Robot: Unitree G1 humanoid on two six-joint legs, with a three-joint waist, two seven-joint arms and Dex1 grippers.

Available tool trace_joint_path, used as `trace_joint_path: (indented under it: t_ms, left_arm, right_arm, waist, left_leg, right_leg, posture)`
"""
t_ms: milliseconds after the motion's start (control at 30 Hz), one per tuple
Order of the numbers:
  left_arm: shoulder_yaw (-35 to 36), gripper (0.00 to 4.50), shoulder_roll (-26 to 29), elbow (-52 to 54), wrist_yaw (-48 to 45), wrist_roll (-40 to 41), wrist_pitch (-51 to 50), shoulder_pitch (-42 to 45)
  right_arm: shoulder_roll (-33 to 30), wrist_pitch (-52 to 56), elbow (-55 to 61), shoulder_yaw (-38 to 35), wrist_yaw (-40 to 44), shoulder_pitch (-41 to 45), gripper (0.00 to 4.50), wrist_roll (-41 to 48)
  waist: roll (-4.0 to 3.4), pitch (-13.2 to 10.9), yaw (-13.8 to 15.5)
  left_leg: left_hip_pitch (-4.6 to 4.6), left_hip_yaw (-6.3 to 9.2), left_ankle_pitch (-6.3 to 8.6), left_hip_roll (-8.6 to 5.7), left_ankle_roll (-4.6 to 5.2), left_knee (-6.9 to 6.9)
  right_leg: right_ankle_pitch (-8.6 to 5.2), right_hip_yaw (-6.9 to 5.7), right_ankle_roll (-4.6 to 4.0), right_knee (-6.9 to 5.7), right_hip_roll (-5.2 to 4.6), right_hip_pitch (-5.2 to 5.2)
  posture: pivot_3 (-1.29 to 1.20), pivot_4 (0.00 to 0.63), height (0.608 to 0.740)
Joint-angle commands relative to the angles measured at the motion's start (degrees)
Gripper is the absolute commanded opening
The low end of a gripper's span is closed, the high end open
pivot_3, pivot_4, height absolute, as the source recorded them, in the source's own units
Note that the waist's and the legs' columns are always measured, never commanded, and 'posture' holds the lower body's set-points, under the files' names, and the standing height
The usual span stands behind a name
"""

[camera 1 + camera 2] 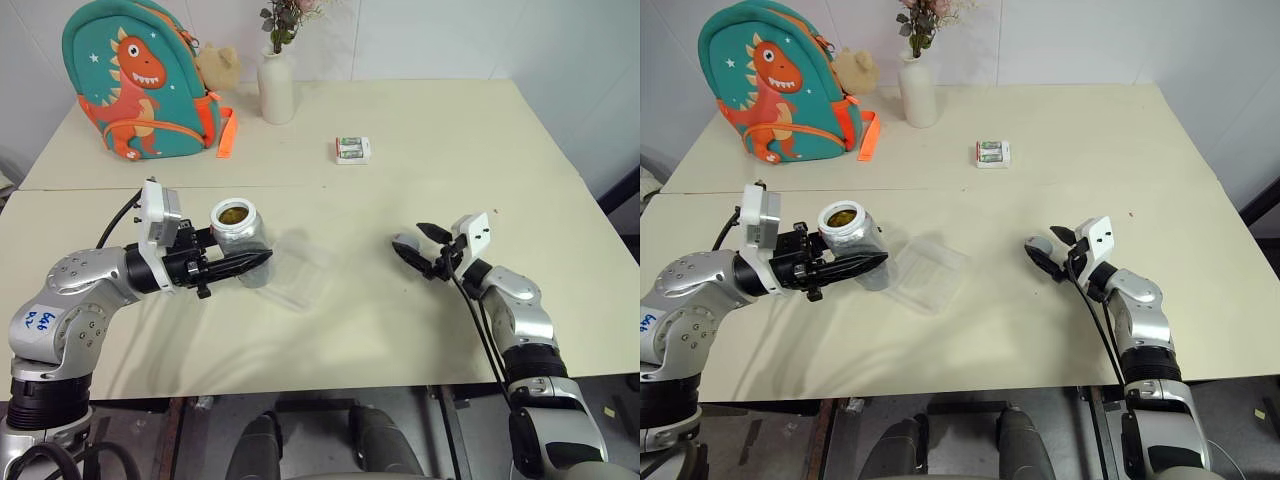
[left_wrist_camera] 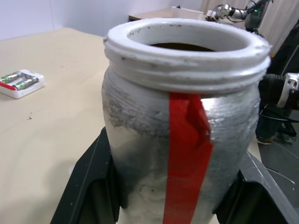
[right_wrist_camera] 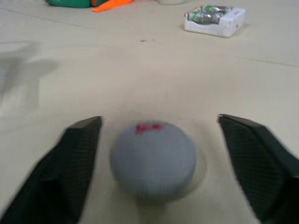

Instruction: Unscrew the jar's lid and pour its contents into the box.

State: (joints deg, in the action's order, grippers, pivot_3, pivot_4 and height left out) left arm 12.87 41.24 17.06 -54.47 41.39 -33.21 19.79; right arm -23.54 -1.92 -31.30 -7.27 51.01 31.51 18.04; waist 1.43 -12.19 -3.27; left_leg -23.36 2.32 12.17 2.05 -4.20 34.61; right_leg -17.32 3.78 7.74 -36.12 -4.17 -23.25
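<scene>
Both arms reach in over the near edge of the table (image 1: 400, 340). Left end effector (image 1: 252, 264) is clamped on the jar (image 1: 238, 238), black fingers (image 2: 88, 186) pressed against its silvery sides, holding it upright well above the tabletop, mouth uncovered and something brownish-yellow showing inside. From the wrist view, a red strip of tape runs down the jar's side below the white threaded neck. Over on the right, the right end effector (image 1: 424, 247) has its fingers spread wide, and the lid (image 3: 153, 157), a grey round cap with a red mark on top, sits on the table between them, neither finger touching it. Between the two arms lies the box (image 1: 928, 275), a clear shallow tray, just beside the jar and well apart from the lid. Farther back: a small green-white packet (image 1: 352, 150) mid-table, a white vase (image 1: 276, 88) with flowers, and a teal dinosaur backpack (image 1: 135, 85) at the far left corner.
</scene>
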Motion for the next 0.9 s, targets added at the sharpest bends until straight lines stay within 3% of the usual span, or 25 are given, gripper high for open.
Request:
trace_joint_path:
  t_ms: [33, 267, 433, 667, 900]
  left_arm:
    - [0.0, 1.97, -0.3, -0.3, 0.3, -1.7, 3.0, 1.1]
    - [-0.9, 1.97, 2.0, -2.5, 0.0, -6.5, 5.2, 1.0]
    - [-1.3, 1.97, 5.5, -3.9, 0.3, -8.2, 3.0, 4.3]
    - [-5.1, 1.97, 10.5, -3.4, -0.9, -12.4, 0.9, 5.0]
    - [-9.8, 1.97, 10.7, -3.4, 1.9, -18.1, -0.2, 8.9]
  right_arm:
    - [-3.0, 2.8, 7.3, -1.1, 3.7, 0.4, 4.45, 3.1]
    - [-12.3, 21.3, 28.3, -0.2, 13.2, 2.0, 4.45, 14.1]
    - [-18.2, 31.9, 38.2, -1.2, 15.1, 5.4, 4.45, 20.9]
    - [-22.4, 35.8, 44.5, 0.8, 18.8, 4.9, 4.45, 22.8]
    - [-22.5, 36.9, 45.8, 0.2, 17.9, 2.4, 4.45, 22.9]
  waist:
    - [-0.02, 0.0, 0.1]
    - [-0.03, 0.0, 0.1]
    - [-0.01, 0.0, 0.3]
    - [-0.01, 0.0, 0.3]
    - [0.0, 0.0, 0.7]
  left_leg:
    - [0.0, 0.0, 0.0, 0.0, 0.0, 0.0]
    - [0.01, 0.01, 0.0, 0.01, 0.0, -0.01]
    - [0.0, 0.02, 0.0, 0.01, 0.01, 0.0]
    - [-0.04, 0.01, 0.05, 0.01, 0.07, -0.06]
    - [-0.08, 0.01, 0.05, 0.0, 0.07, -0.03]
  right_leg:
    - [0.0, 0.0, 0.0, 0.0, 0.0, 0.0]
    - [0.0, 0.0, 0.0, 0.01, 0.01, 0.0]
    - [-0.01, 0.0, -0.02, 0.03, 0.01, 0.0]
    - [-0.02, 0.0, -0.03, 0.18, 0.0, 0.01]
    - [-0.03, 0.0, -0.03, 0.17, 0.0, -0.03]
  posture:
    - [0.0, 0.15, 0.74]
    - [0.0, 0.15, 0.74]
    - [0.0, 0.15, 0.74]
    - [0.0, 0.15, 0.74]
    - [0.0, 0.15, 0.74]
